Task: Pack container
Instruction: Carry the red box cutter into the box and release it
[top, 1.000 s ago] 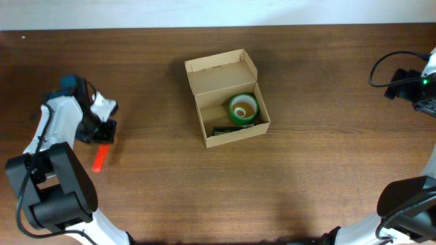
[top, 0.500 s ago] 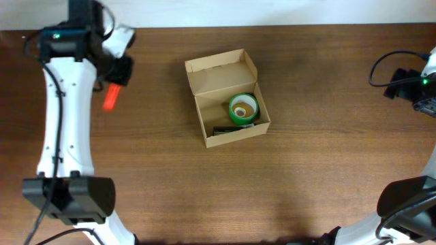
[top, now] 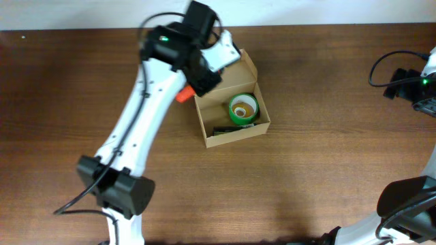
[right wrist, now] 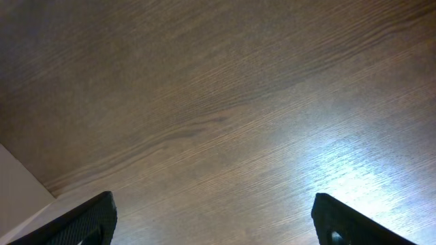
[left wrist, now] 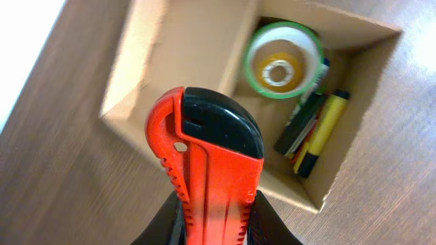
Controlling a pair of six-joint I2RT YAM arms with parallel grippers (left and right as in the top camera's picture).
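Left arm (top: 136,143) runs from its base at lower left of the overhead frame up to the upper centre. Left gripper (left wrist: 216,228) is clamped on an orange-red utility knife (left wrist: 208,156) with a black cap; both fingers press on the handle's sides at the bottom of the wrist frame. In the overhead view only a short orange stub of the knife (top: 182,95) shows under the wrist, just beside the box's upper-left corner where the flap hinges. Can't tell if it touches the cardboard. The container (top: 235,136) is the tan cardboard box at centre frame, slightly rotated and open, with its flap lid (top: 244,68) folded back toward the top of the frame, partly under the left gripper. Inside, toward its right side, a green tape roll (top: 243,109) lies flat, hole up. Below it, along the front wall, lie a dark pen (left wrist: 300,126) and a yellow marker (left wrist: 323,133), side by side and touching. At the far right edge of the overhead view, the right gripper (right wrist: 218,221) has its jaws wide apart, nothing between them, over bare brown wood table (right wrist: 204,102), well apart from the box.
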